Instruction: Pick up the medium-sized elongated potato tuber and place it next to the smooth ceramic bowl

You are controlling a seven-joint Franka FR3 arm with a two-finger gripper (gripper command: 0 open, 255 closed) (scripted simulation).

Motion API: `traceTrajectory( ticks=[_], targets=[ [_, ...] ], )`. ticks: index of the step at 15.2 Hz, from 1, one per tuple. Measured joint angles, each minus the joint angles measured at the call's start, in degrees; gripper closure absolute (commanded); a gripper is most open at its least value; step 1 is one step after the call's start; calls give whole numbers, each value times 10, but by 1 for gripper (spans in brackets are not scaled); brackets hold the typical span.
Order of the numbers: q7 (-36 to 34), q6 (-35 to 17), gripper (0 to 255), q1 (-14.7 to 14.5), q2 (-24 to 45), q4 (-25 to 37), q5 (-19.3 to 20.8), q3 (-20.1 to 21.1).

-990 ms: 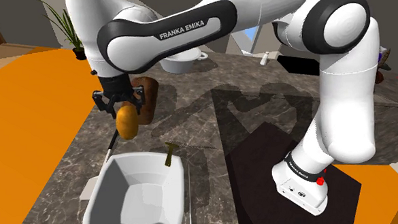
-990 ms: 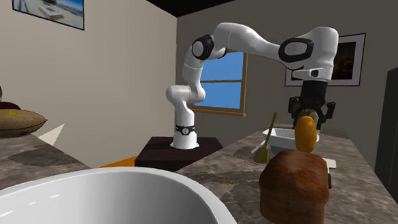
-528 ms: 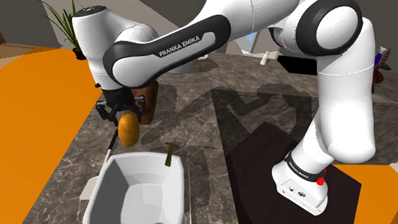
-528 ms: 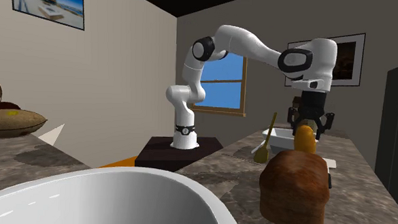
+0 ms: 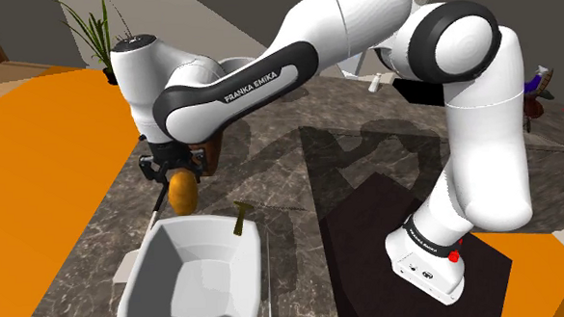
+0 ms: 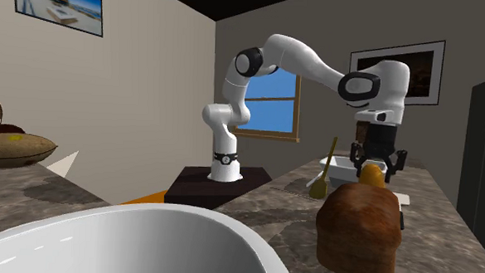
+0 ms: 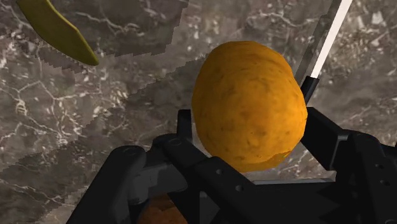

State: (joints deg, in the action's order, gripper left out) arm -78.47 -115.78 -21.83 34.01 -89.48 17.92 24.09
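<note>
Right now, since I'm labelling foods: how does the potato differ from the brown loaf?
The potato is golden-orange; the loaf is dark brown. The potato is a rounded oval; the loaf is blocky with a domed top. The potato is clasped upright in the jaws; the loaf rests free on the counter. Both have mottled, matte skins.

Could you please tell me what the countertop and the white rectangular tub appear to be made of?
Dark veined countertop: looks like stone, perhaps marble, given its pale veins. White rectangular tub: smooth, plain white; ceramic or plastic, cannot tell.
</note>
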Motion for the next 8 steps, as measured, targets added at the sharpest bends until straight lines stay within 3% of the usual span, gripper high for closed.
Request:
traceTrajectory(
  ticks=[8],
  targets=[
    [-9,-39,255,-4,30,-7,15,-10]
  ],
)
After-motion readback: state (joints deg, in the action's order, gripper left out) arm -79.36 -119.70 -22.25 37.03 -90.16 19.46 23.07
